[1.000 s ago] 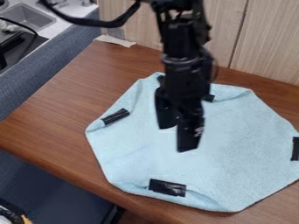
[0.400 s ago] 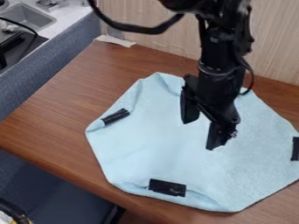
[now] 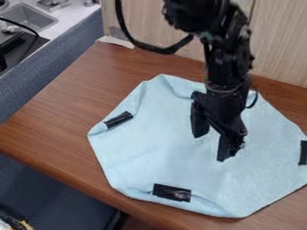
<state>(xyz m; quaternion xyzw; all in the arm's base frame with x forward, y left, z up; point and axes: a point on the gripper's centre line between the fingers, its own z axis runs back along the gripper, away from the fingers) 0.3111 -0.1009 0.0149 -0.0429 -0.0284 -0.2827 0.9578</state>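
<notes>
Camera view: holds the black gripper (image 3: 212, 147) spread and empty over the light-blue cloth (image 3: 162, 155), laid on the wooden table (image 3: 66, 108) toward the right; seems to be at a positioning step, calling for settled aim and height before any closing.

a light blue cloth (image 3: 171, 150) with a fine, towel-like texture lies spread over the wooden desk (image 3: 66, 110). its outline is uneven and many-sided, roughly an octagon, reaching the right side of the view. it is mostly flat, with faint wrinkles across the middle and raised folds along the upper left and lower edges. black tape sits on it at the left (image 3: 119, 119), near the lower edge (image 3: 172, 192) and at the right (image 3: 303, 152).
</notes>
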